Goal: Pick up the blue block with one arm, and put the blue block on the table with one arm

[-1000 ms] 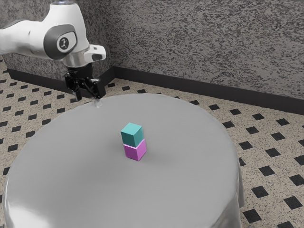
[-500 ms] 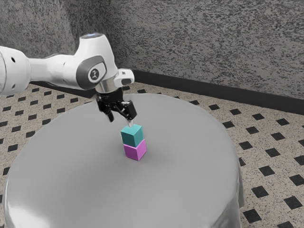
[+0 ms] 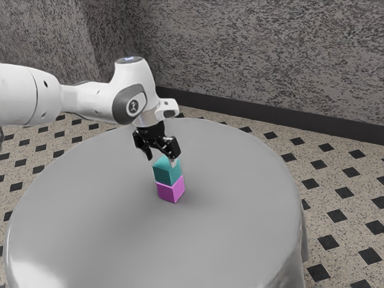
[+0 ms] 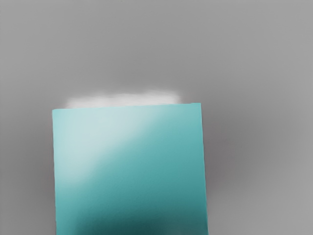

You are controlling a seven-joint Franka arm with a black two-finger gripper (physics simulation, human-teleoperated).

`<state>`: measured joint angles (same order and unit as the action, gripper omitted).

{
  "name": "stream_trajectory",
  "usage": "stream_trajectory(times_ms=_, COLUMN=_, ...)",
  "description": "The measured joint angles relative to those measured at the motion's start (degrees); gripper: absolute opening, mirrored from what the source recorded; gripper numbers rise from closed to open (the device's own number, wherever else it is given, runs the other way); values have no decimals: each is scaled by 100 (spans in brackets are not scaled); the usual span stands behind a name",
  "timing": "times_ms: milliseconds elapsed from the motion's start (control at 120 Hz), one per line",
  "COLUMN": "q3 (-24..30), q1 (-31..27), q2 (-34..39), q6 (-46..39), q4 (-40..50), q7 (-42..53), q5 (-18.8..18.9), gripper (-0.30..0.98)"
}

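Upper block on lower block, lower block on table, claw over upper block.

cropped arm, cropped table, cropped blue block

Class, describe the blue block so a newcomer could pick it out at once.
Start with the round grey table and find the two-cube stack on it, at the black gripper. The blue block is the upper cube, teal in shade. What sets it apart is its colour and its perch on the purple-pink block.
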<state>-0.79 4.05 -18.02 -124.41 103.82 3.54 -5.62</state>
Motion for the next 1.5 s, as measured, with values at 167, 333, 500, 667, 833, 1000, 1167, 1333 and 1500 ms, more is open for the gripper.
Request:
stream_trajectory(times_ms=167, q3=-31, q1=-9, q2=-65, q6=-19, q4=-66, q7=65, q5=16, gripper=69)
stream_trajectory(times_ms=333, q3=-28, q1=-9, q2=-216, q6=-64, q4=-141, q7=115, q5=-13, gripper=69)
stream_trajectory(times_ms=500, q3=-26, q1=-9, q2=-368, q6=-168, q4=-157, q7=153, q5=-139, gripper=69)
stream_trajectory(times_ms=667, q3=-26, q1=-9, q2=-535, q6=-267, q4=-158, q7=181, q5=-188, gripper=69)
stream_trajectory(times_ms=833, q3=-34, q1=-12, q2=-610, q6=-345, q4=-149, q7=203, q5=-197, gripper=69)
stream_trajectory(times_ms=1000, q3=-43, q1=-18, q2=-651, q6=-379, q4=-141, q7=214, q5=-191, gripper=58)
stream_trajectory(times_ms=1167, q3=-149, q1=-19, q2=-622, q6=-393, q4=-139, q7=174, q5=-129, gripper=31)
stream_trajectory(times_ms=1333, q3=-165, q1=-15, q2=-20, q6=-283, q4=-103, q7=84, q5=26, gripper=27)
stream_trajectory(times_ms=1500, q3=-523, q1=-69, q2=206, q6=-65, q4=44, q7=56, q5=156, gripper=26)
